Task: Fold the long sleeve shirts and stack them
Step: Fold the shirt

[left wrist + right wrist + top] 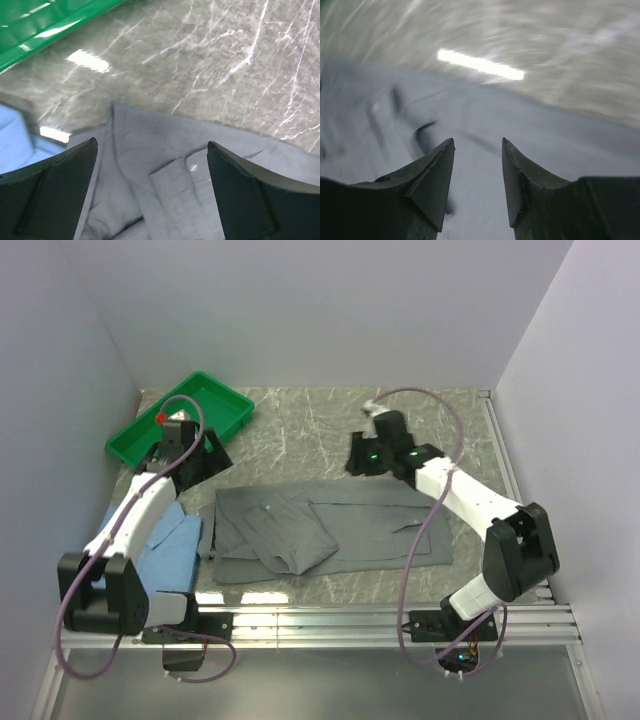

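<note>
The grey shirt (320, 530) lies partly folded mid-worktop (300, 430), with the blue shirt (170, 540) touching its left side. Both look limp and light, so we would pinch corners. Our left pincer (152, 143) gapes wide and our right pincer (478, 140) stands half-open, both empty.

Robotics lab cell: plain white panels (300, 300) box in a grey marbled counter (330, 430) with two black-and-white robot arms (140, 515) (470, 500) on an aluminium rail (350, 625).
</note>
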